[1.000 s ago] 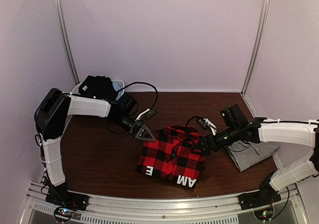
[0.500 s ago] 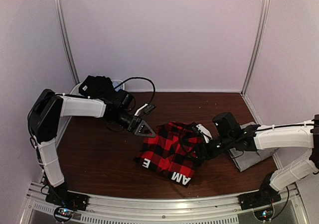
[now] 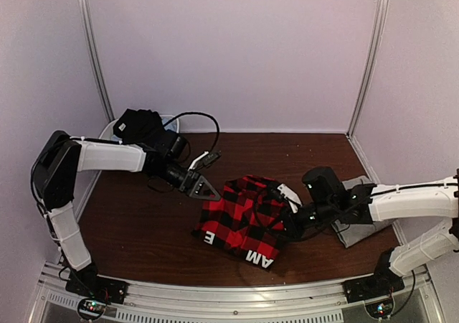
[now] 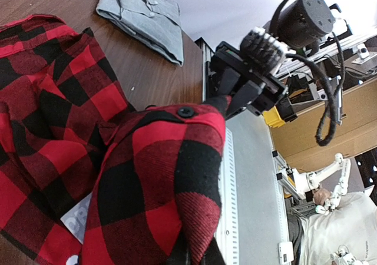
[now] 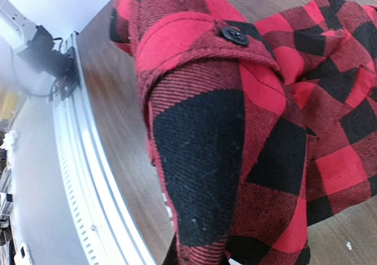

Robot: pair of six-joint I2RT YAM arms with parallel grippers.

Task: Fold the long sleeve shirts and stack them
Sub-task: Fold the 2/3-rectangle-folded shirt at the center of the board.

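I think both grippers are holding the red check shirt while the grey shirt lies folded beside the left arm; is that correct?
Not quite: the grey shirt lies folded beside the right arm, not the left, as the top view shows. The left gripper and the right gripper do both hold the red check shirt.

On the dark wooden table, about the middle and a little toward 5 o'clock: the red-and-black check flannel shirt. At 3 o'clock from it, near the table's right edge: the plain grey cloth shirt, flat on the tabletop. Far off at 10 o'clock, in the back left corner: the white plastic tub, with a black cloth bundle in it. At the check shirt's 10 o'clock edge, the left gripper. At its 3 o'clock edge, between the two shirts, the right gripper.
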